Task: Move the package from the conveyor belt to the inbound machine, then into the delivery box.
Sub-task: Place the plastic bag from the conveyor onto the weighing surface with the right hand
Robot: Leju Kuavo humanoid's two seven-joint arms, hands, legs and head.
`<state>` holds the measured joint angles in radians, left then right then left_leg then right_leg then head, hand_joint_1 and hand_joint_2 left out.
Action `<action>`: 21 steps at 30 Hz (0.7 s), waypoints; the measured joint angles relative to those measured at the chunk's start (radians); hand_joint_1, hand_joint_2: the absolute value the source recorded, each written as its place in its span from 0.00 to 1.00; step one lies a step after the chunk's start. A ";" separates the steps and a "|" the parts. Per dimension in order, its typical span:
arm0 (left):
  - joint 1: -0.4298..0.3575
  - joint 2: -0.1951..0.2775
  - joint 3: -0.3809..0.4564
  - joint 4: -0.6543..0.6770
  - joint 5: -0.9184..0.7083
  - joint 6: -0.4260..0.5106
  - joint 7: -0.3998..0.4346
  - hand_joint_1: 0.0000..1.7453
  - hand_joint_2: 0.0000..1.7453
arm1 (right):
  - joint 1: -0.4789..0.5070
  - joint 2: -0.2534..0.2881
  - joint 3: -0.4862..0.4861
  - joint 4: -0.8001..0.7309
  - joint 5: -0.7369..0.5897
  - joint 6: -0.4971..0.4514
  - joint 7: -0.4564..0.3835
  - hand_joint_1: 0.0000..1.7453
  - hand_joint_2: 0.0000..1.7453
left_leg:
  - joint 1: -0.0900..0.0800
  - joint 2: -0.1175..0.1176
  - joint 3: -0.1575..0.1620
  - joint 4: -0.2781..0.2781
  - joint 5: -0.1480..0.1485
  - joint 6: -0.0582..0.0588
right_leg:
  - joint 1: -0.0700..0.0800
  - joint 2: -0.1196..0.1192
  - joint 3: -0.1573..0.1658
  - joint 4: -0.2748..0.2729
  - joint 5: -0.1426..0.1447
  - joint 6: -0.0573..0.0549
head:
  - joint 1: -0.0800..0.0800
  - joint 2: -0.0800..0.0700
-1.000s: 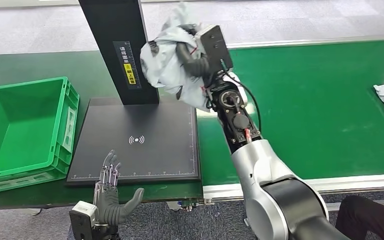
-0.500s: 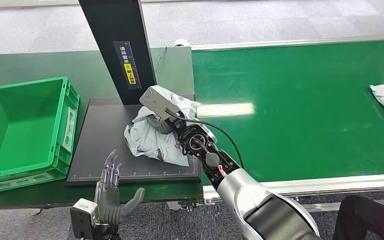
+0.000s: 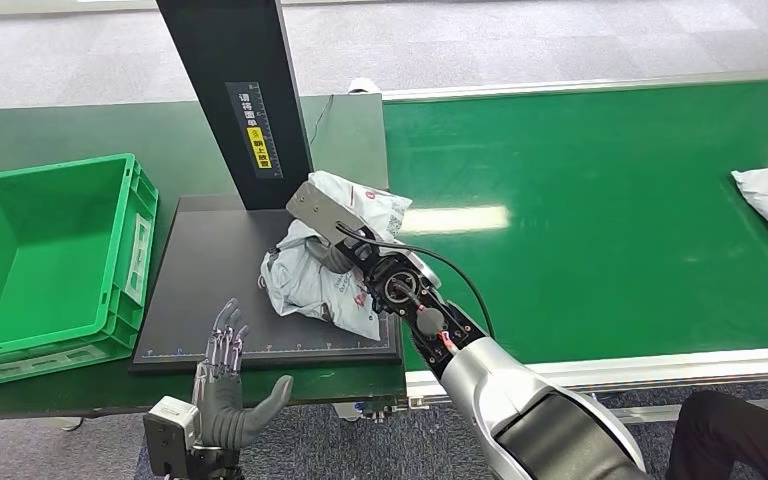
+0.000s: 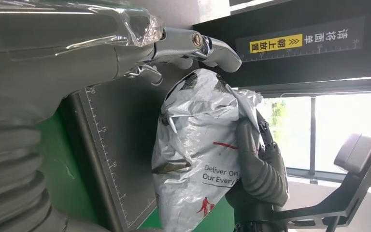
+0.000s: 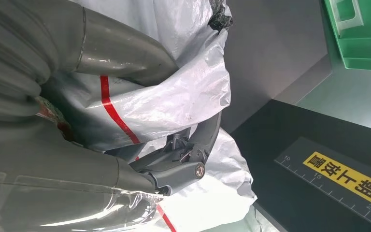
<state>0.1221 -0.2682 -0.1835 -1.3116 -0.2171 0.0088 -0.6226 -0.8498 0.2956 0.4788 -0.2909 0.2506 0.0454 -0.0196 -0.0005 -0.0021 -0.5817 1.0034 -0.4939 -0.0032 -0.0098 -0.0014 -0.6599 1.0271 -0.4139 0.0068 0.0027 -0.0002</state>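
The right robot hand (image 5: 140,116) grips the crumpled grey package (image 5: 174,96).

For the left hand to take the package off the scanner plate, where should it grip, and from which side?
Probably the crumpled end of the package nearest the green bin, approached from that side. The right hand grips the bag's other side from the belt side, and the left hand waits open off the plate's near edge.

package (image 3: 318,283): crinkled glossy grey plastic film;
inbound machine (image 3: 210,290): matt black plate;
delivery box (image 3: 20,250): smooth green plastic
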 joint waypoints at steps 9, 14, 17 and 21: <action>0.000 0.000 0.000 0.001 0.000 0.003 0.000 0.00 1.00 | 0.000 -0.005 -0.001 0.001 -0.035 -0.019 -0.063 0.00 1.00 | 0.000 0.000 0.000 0.000 0.000 0.000 | 0.000 0.000 0.000 0.000 0.000 0.000 | 0.000 0.000; -0.005 0.000 -0.001 0.018 0.004 0.019 -0.019 0.00 1.00 | -0.002 -0.026 -0.107 -0.038 -0.240 0.054 -0.404 0.00 1.00 | 0.000 0.000 0.000 0.000 0.000 0.000 | 0.000 0.000 0.000 0.000 0.000 0.000 | 0.000 0.000; -0.008 0.001 0.000 0.032 0.007 0.021 -0.032 0.00 1.00 | 0.004 -0.044 -0.195 -0.095 -0.338 0.136 -0.541 0.00 1.00 | 0.000 0.000 0.000 0.000 0.000 0.000 | 0.000 0.000 0.000 0.000 0.000 0.000 | 0.000 0.000; -0.013 0.003 0.003 0.041 -0.012 0.018 -0.028 0.00 1.00 | 0.085 -0.061 -0.276 -0.235 -0.404 0.241 -0.634 0.00 1.00 | 0.000 0.000 0.000 0.000 0.000 0.000 | 0.000 0.000 0.000 0.000 0.000 0.000 | 0.000 0.000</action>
<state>0.1094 -0.2650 -0.1802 -1.2702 -0.2294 0.0268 -0.6509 -0.7650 0.2351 0.2032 -0.5257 -0.1530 0.2860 -0.6534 -0.0006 -0.0026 -0.5816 1.0035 -0.4943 -0.0031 -0.0098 -0.0015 -0.6597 1.0268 -0.4139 0.0069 0.0026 -0.0002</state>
